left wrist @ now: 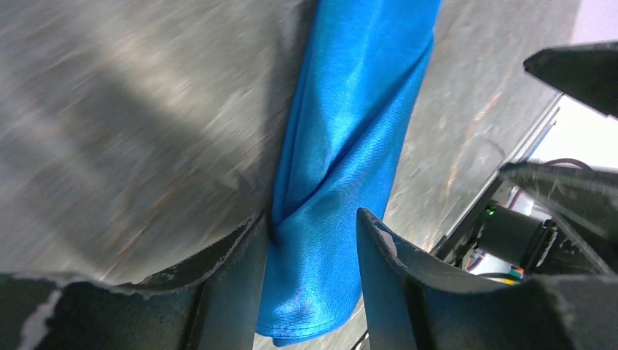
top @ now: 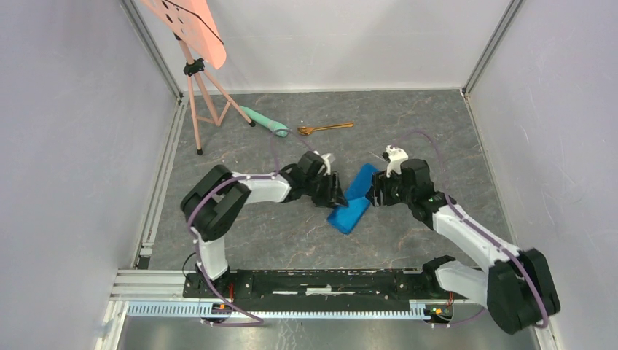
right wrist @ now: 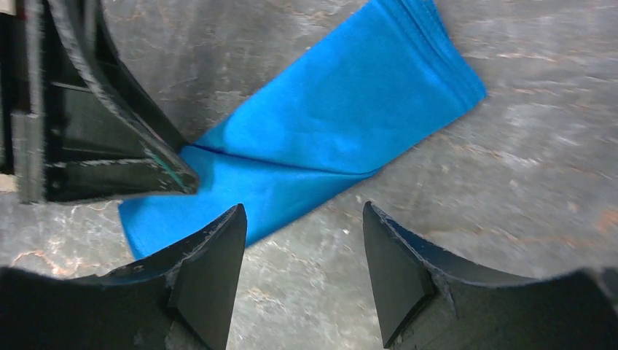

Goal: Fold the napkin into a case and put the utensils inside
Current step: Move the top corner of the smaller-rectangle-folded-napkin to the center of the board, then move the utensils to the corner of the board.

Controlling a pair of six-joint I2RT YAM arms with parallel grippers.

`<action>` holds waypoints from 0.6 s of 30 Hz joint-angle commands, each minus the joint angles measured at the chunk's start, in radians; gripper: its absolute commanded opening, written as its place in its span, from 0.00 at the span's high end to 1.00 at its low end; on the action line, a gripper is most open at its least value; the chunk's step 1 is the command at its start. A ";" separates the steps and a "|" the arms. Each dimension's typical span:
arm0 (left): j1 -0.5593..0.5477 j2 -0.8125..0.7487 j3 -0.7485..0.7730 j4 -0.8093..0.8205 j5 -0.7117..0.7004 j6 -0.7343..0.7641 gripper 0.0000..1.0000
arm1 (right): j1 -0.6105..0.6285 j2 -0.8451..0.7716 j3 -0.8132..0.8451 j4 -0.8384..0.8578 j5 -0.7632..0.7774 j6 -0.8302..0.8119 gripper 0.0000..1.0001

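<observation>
The bright blue napkin [top: 353, 211] lies on the table as a narrow, layered folded strip, running diagonally between the two grippers. My left gripper [top: 331, 193] is open, its fingers standing either side of one end of the strip [left wrist: 357, 109], the left finger touching the cloth. My right gripper [top: 375, 191] is open and empty, hovering over bare table just beside the strip's long edge [right wrist: 328, 124]. A copper-gold spoon [top: 326, 128] lies at the back, apart from the napkin. I cannot make out a second utensil.
A mint-green cylinder lies left of the spoon. A pink tripod stand [top: 200, 87] stands at the back left. Grey walls enclose the table. The left gripper's finger [right wrist: 109, 146] shows in the right wrist view, on the cloth.
</observation>
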 commanded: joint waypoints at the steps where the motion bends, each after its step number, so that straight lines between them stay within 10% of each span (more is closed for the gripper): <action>1: -0.081 0.173 0.172 -0.034 0.005 -0.031 0.45 | -0.004 -0.145 -0.012 -0.082 0.144 -0.021 0.33; 18: -0.245 0.696 0.921 -0.064 0.094 -0.193 0.44 | -0.014 -0.567 0.177 -0.280 0.473 0.020 0.31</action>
